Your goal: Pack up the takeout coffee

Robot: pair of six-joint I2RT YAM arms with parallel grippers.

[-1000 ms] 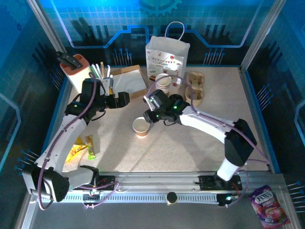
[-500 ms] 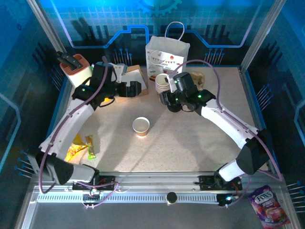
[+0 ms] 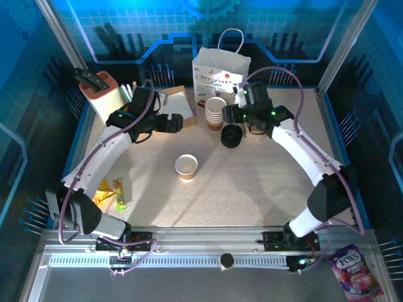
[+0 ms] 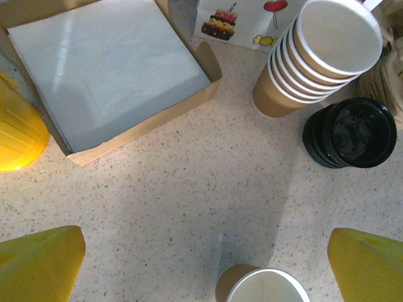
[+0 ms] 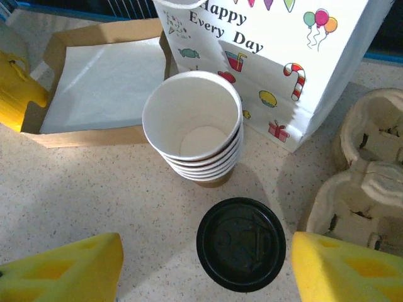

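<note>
Now, your left claw (image 4: 204, 264) stands wide open with nothing in it, hanging above the table (image 3: 252, 189) with a single open-topped cup (image 3: 186, 167) standing near it. Your right claw (image 5: 204, 270) is spread apart too, gripping nothing, and the stack of black lids (image 5: 240, 244) sits on the table below, between its fingers. The stack of cups (image 5: 194, 126) stands upright just beside those lids, in front of the paper bag (image 5: 271, 56), with the pulp carrier (image 5: 365, 170) close by.

One loose cup (image 3: 186, 166), one cup stack (image 3: 216, 112), one lid stack (image 3: 232, 135), one bag (image 3: 220, 72)
</note>
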